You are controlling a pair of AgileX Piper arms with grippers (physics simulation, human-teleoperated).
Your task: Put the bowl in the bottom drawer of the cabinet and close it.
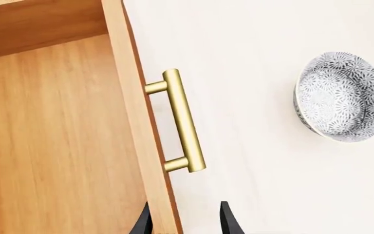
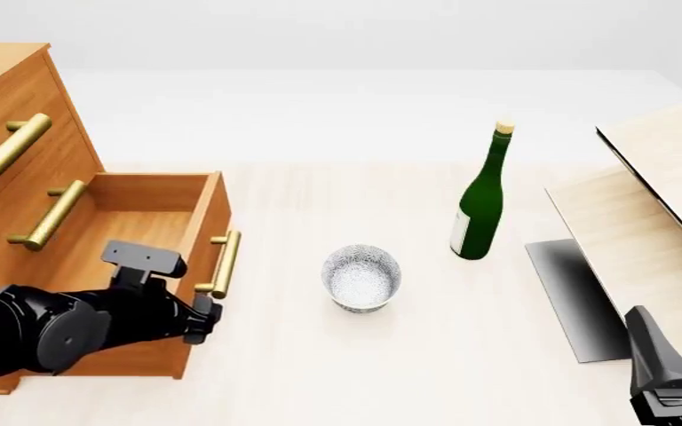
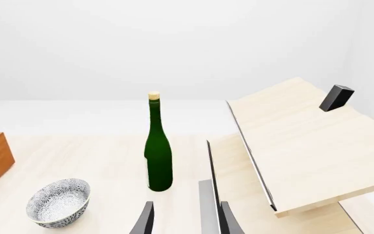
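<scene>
The bottom drawer point(image 2: 152, 222) of the cabinet point(image 2: 10, 115) stood pulled open and empty. The left gripper point(image 2: 205, 319) hovered by its handle point(image 2: 225, 264), fingers spread, gripping nothing. The bowl point(image 2: 361, 277) sat upright on the worktop point(image 2: 317, 373), unlifted; picking it up seemed next. The right gripper point(image 3: 185, 222) waited low at the right, fingers apart.
</scene>
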